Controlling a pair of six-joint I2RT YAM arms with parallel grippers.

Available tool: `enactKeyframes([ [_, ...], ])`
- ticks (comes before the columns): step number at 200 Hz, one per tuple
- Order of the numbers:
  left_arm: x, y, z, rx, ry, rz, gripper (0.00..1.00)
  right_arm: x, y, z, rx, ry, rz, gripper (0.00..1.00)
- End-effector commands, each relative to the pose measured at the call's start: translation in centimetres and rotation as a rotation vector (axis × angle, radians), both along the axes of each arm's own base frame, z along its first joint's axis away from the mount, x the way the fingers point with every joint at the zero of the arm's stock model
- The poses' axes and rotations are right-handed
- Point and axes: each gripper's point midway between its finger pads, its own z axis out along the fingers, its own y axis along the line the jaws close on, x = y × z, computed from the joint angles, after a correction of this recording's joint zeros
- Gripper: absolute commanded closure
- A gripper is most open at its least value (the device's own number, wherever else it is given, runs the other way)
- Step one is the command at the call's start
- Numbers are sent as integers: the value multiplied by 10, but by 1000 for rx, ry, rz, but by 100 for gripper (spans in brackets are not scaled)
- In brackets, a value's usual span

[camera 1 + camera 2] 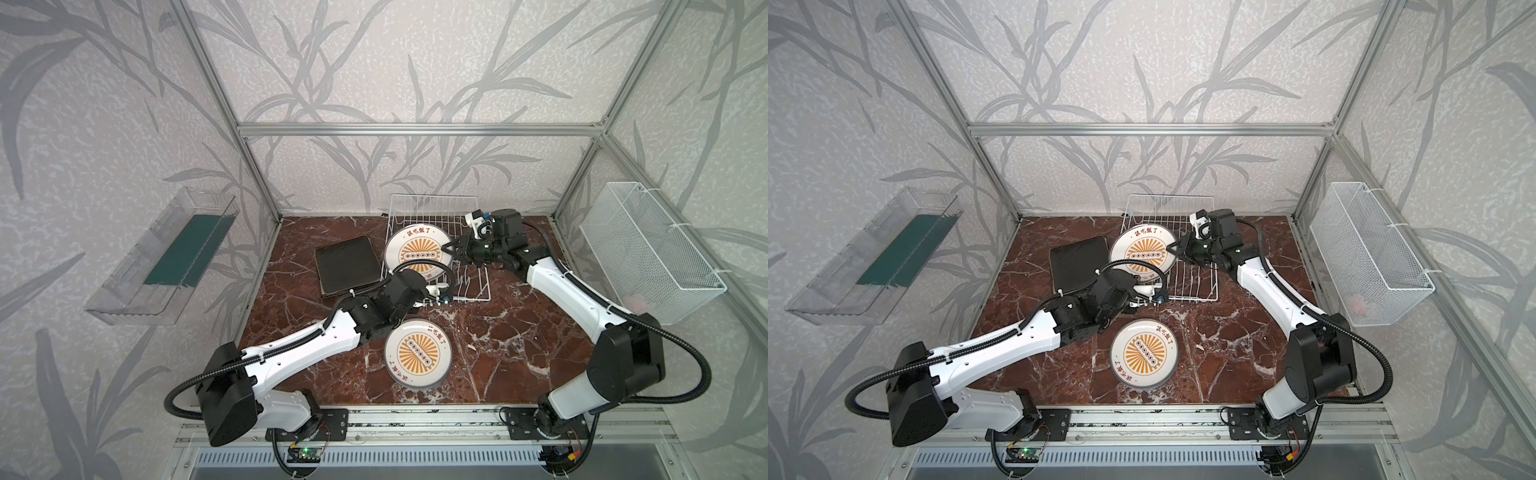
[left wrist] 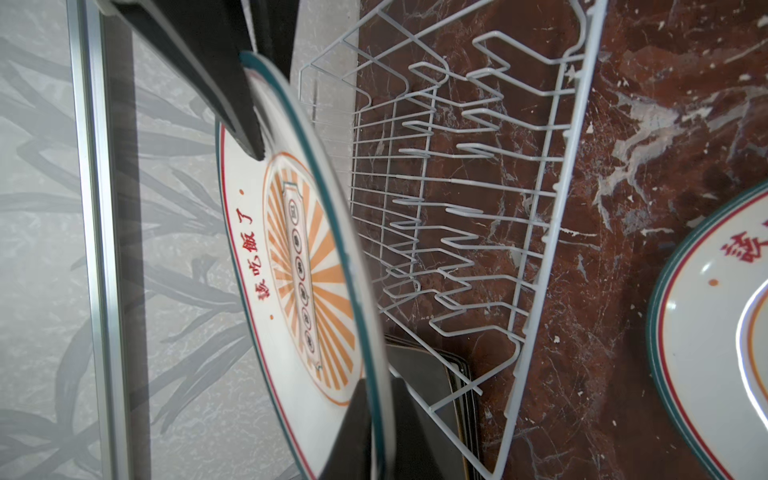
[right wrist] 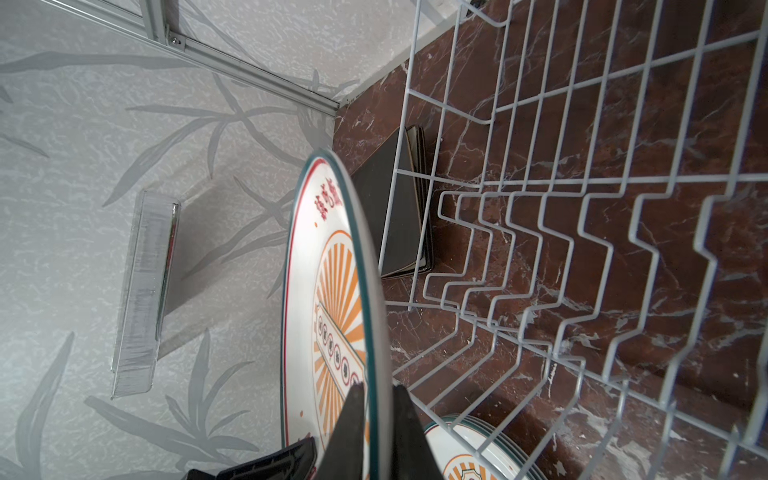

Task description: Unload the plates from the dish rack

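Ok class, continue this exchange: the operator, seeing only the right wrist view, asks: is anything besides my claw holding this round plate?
Observer: Perhaps: the left claw straddles the round plate's rim in the left wrist view.
Operator: What lies in the clear tray?
Observer: A flat dark green sheet, seen in both top views.
Operator: And out past the right arm?
Observer: A white mesh basket hangs there, seen in both top views.

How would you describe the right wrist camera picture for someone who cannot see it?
The right gripper pinches the rim of a round plate with an orange sunburst, held on edge. Beside it the white wire dish rack sits on the red marble table, with black square plates stacked beyond.
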Motion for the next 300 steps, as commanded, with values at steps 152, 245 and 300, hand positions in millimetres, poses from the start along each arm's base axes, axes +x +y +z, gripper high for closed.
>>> enactKeyframes([
  [152,-9,48,81,-1328,832,148,34,-18,-46,63,55,-463,88,100],
  [245,21,10,76,-1380,1069,64,38,-34,-38,54,38,-543,183,100],
  [300,9,7,73,-1377,1122,25,59,-38,-29,49,42,-564,233,100],
])
